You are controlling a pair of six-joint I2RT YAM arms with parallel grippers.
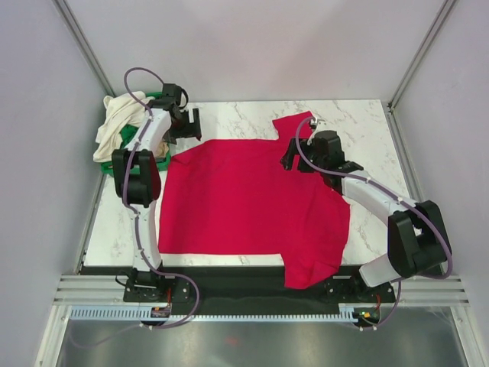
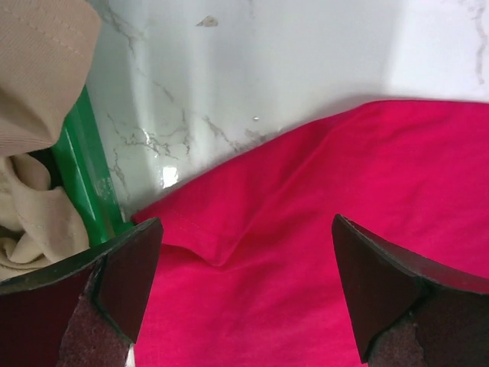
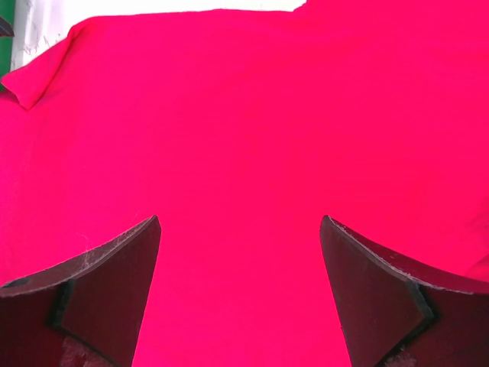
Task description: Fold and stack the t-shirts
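A large crimson-red t-shirt [image 1: 244, 202] lies spread flat over the marble table, one sleeve at the back right and a corner hanging over the front edge. My left gripper [image 1: 186, 126] is open above the shirt's back left corner [image 2: 221, 229], holding nothing. My right gripper [image 1: 294, 157] is open above the shirt's back right part [image 3: 244, 153], holding nothing. Cream-white and tan-beige shirts [image 1: 114, 126] lie heaped in the green tray; they also show in the left wrist view [image 2: 34, 99].
The green plastic tray [image 2: 84, 180] stands at the table's back left, just beside the red shirt's corner. Bare marble [image 1: 244, 118] shows behind the shirt and at the right [image 1: 374, 145]. Grey walls enclose the table.
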